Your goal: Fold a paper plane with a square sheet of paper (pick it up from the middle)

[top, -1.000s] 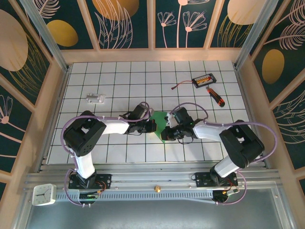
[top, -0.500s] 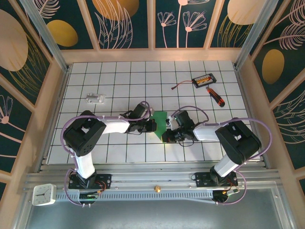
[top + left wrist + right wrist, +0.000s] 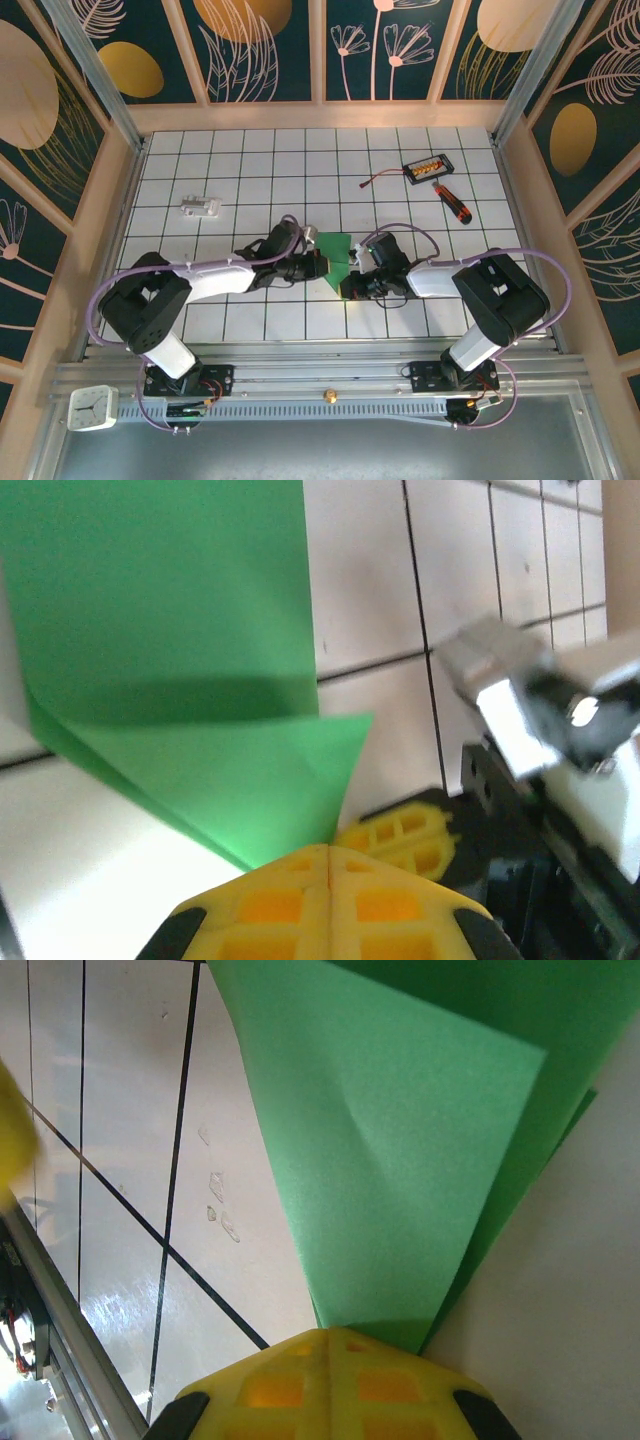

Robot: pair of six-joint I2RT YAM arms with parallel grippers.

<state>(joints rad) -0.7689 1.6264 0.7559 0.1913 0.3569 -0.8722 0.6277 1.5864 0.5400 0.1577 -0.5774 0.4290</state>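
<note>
The square sheet of paper is bright green and partly folded, lying mid-table between the two arms. In the left wrist view the paper shows a raised folded flap whose corner runs to my right gripper, with my left gripper shut above it. The left gripper sits at the sheet's left edge. A layered corner of the paper is pinched in the shut right gripper. The right gripper is at the sheet's near right edge, a short way from the left one.
A small black box with orange parts and a black-and-orange screwdriver lie at the back right. A small grey-white part lies at the back left. Wooden frame walls enclose the tiled table.
The left arm has shifted and its gripper has risen. The right gripper has barely moved, and the green shape looks shorter at its near tip.
</note>
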